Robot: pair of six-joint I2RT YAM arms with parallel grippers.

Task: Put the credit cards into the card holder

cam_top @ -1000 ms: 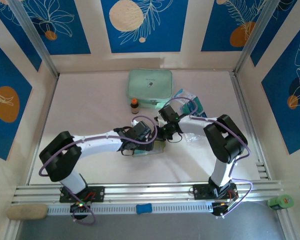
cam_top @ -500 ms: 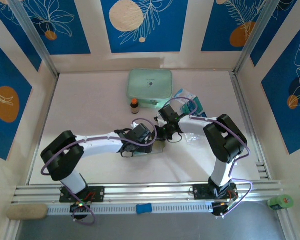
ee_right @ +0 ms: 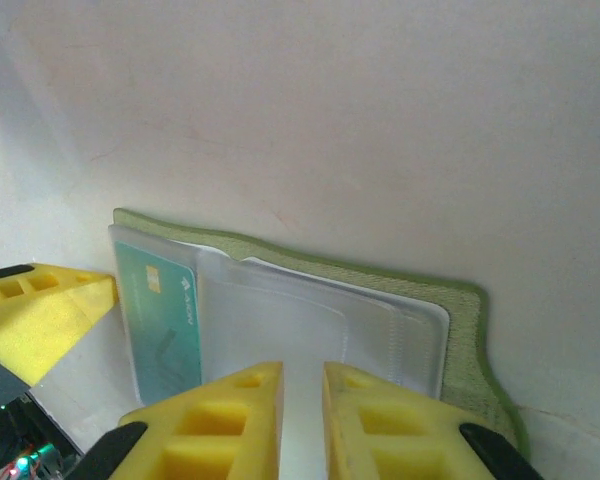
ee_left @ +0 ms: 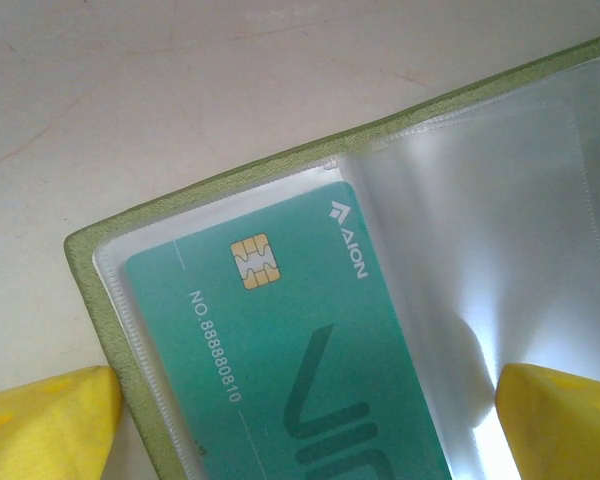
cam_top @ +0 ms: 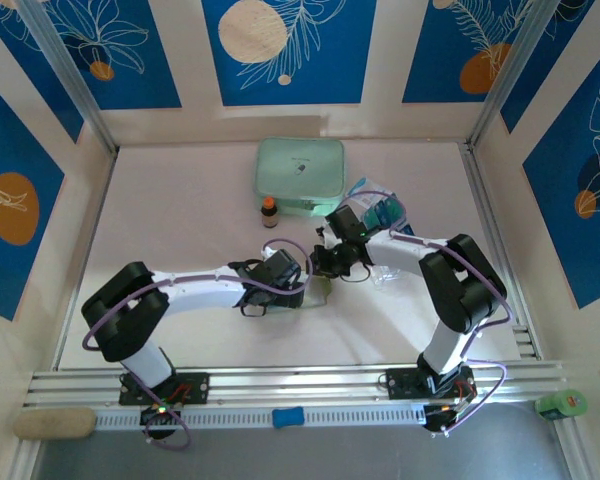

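Observation:
The olive-green card holder [ee_left: 210,185] lies open on the table, clear pockets up, also in the right wrist view [ee_right: 460,330] and from above [cam_top: 318,291]. One teal credit card [ee_left: 280,350] with a gold chip sits inside its left clear pocket [ee_right: 160,320]. My left gripper [ee_left: 300,430] is open wide, one finger at the holder's outer edge and the other over the clear pocket. My right gripper [ee_right: 302,400] hovers low over the middle pockets, jaws a narrow gap apart with nothing between them. From above the left gripper [cam_top: 285,280] and right gripper [cam_top: 325,262] meet over the holder.
A mint-green zip case [cam_top: 300,175] lies at the back, a small brown bottle [cam_top: 269,211] just in front of it. A clear packet with blue print [cam_top: 380,210] sits right of the case. More clear plastic [cam_top: 385,275] lies under the right forearm.
My right gripper's jaws have parted slightly from shut and its arm has shifted a little right and back. The left arm edged slightly and stays open.

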